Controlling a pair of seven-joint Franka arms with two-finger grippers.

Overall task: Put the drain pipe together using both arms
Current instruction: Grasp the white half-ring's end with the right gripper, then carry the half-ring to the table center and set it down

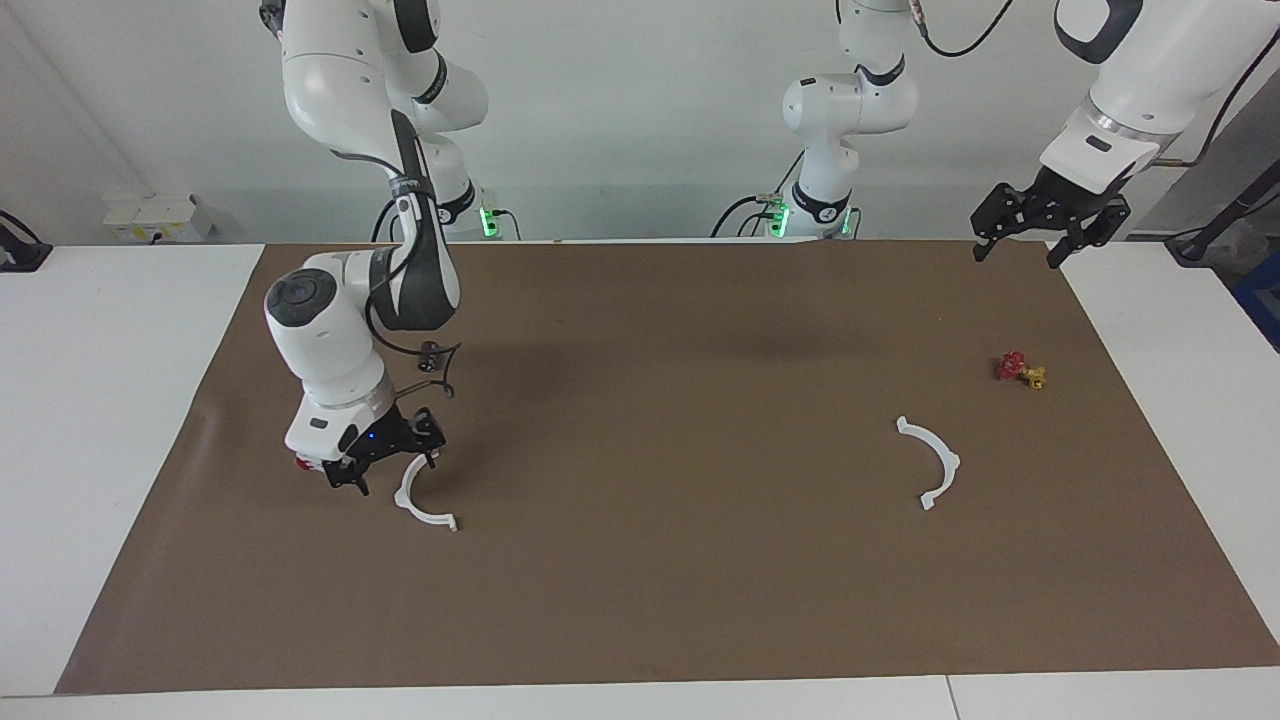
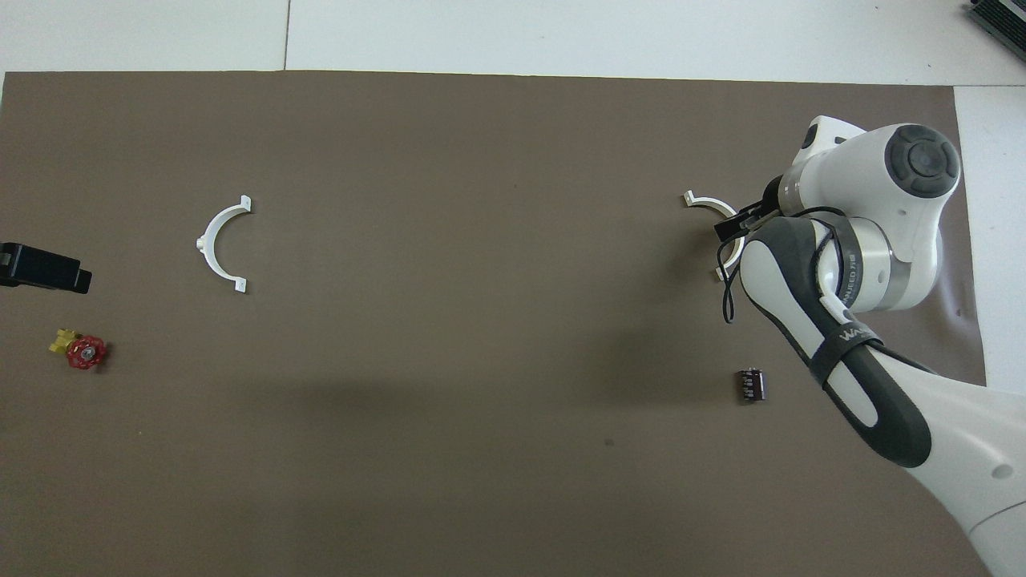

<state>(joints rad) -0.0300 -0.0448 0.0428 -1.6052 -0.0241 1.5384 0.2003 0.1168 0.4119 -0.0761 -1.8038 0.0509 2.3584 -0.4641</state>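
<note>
Right gripper (image 1: 385, 468), fingers apart, hangs low over one thin white half-ring (image 1: 420, 497), hiding a red-marked white block (image 1: 303, 462); left gripper (image 1: 1046, 238) waits, fingers apart.

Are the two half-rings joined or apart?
Apart: one half-ring lies under the right gripper, the other lies toward the left arm's end.

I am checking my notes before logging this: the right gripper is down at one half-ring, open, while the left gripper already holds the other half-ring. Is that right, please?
Not quite. The right gripper is indeed down at one half-ring, open. But the left gripper holds nothing: it hangs open over the mat's edge, and the other half-ring lies untouched on the mat, as the facing view shows.
</note>
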